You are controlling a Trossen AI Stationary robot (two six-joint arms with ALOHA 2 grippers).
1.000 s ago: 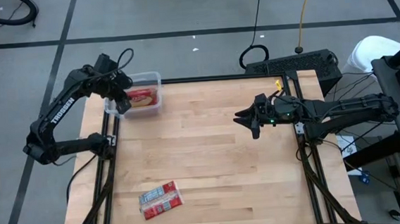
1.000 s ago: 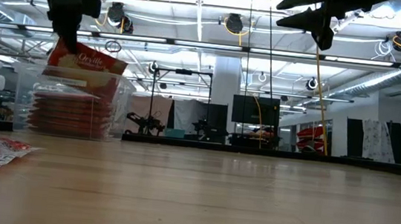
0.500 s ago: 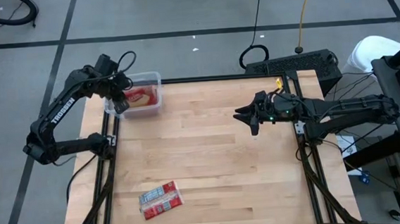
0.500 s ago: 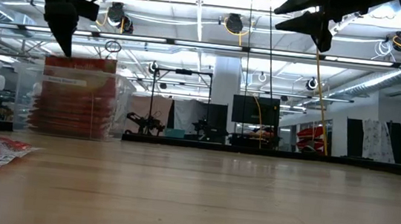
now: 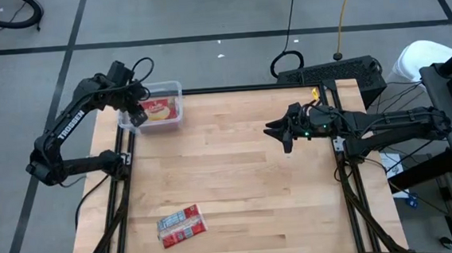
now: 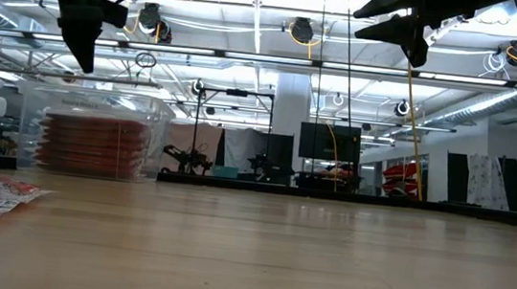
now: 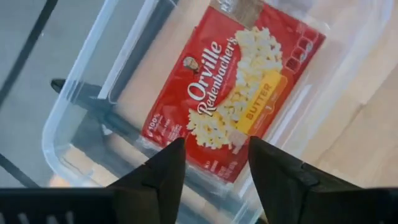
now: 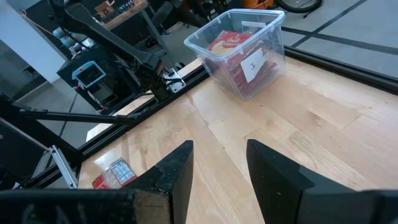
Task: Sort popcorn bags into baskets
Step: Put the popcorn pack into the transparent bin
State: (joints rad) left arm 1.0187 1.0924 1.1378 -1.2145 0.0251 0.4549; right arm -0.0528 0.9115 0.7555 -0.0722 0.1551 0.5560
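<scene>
The clear plastic basket [image 5: 177,88] stands at the table's far left corner and holds a stack of red popcorn bags [image 6: 81,140]. The top bag [image 7: 236,87] lies flat, picture side up. My left gripper [image 7: 214,146] hangs open just above the basket [image 7: 62,106], pointing steeply down, with nothing between its fingers. One more popcorn bag lies flat near the table's front edge, left of centre. My right gripper [image 5: 285,142] hovers open and high over the table's right part, holding nothing.
The table's black frame rails [image 5: 127,189] run along its left and right edges. A black box [image 5: 342,72] with cables sits beyond the far right corner. Bare wood [image 5: 237,173] lies between the basket, the loose bag and my right gripper.
My left gripper has opened over the basket and let go of a popcorn bag. The bag, held tilted above the rim a second ago, has dropped and now lies flat on top of the stack inside.
</scene>
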